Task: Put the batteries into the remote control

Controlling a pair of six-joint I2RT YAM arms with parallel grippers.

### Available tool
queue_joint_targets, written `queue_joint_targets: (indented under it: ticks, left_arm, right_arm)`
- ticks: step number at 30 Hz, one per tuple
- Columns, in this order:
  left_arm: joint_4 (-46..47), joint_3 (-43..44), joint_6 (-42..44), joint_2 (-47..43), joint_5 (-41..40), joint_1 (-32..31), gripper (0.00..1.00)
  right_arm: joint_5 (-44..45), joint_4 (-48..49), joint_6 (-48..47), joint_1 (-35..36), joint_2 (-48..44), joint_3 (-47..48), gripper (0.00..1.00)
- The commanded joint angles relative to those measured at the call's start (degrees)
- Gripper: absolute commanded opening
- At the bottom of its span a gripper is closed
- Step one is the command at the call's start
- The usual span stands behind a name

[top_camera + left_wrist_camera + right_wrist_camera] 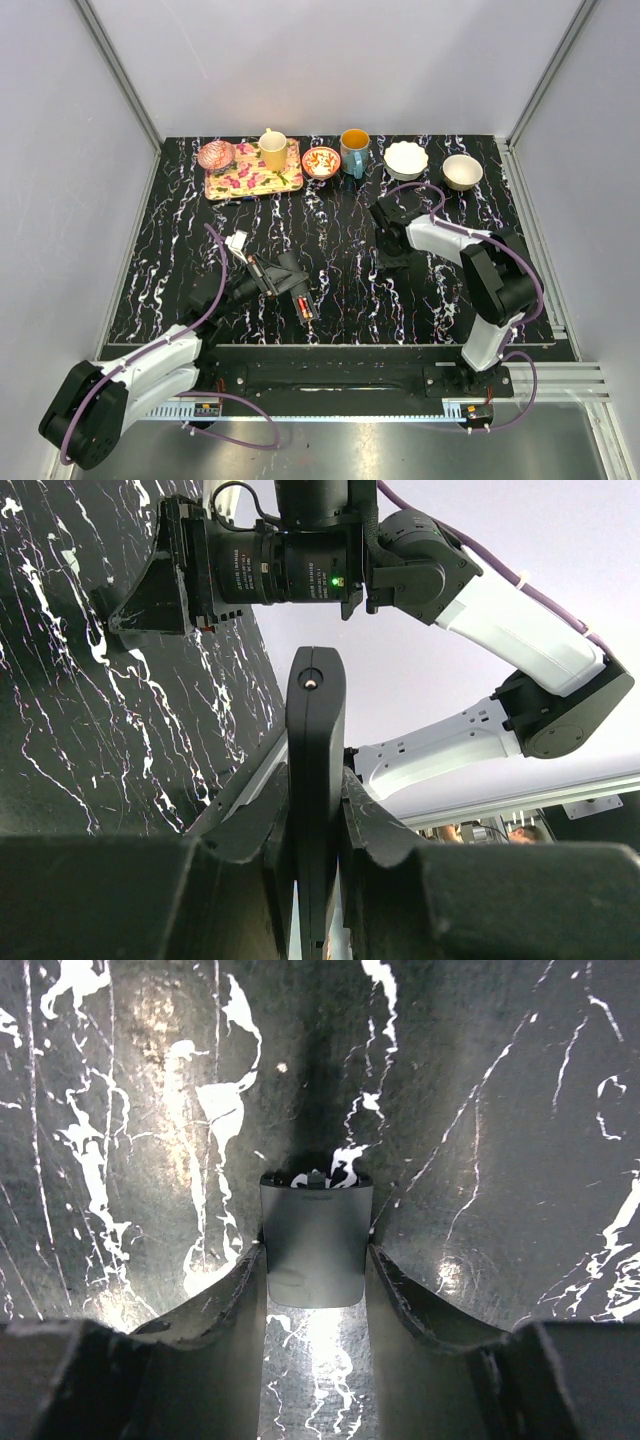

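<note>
Starting at the left gripper [315, 805]: clenched on the remote control [315, 715], fingers [255, 815] pressed to both sides of the slim bar, no gap showing. Gripped toward one end, leaving a good part of the length free. Probably held so to keep the body steady and within reach of the other arm.

Found left of centre on the table [340, 310], toward the near edge. Resting on the surface or just above it: cannot tell. Long axis across the fingers, free end pointing toward the near edge and slightly right in the top view, red mark facing up there. Small round window at the far tip in the wrist view.

Over to the right gripper [315, 1260]: closed around a small grey plate [315, 1225], tips down at the tabletop, well apart from the remote. Likely the battery cover, either parked out of the way or about to be lifted. Not certain.
</note>
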Motion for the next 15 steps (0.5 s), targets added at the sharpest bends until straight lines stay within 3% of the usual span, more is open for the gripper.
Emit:
queue_joint_targets:
  ticks: [1, 9, 15]
  left_arm:
    - [2.43, -0.33, 1.05, -0.57, -0.35, 0.16, 0.0]
    - [1.38, -0.33, 1.4, -1.0, -0.43, 0.16, 0.0]
    - [1.55, -0.15, 1.49, -0.48, -0.43, 0.16, 0.0]
  right_arm:
    - [-3.45, -5.13, -1.81, 1.51, 3.21, -1.74, 0.47]
    - [-2.13, -5.22, -0.31, 1.68, 3.48, -0.78, 0.7]
    - [-2.12, -4.87, 1.36, 2.12, 4.08, -1.13, 0.64]
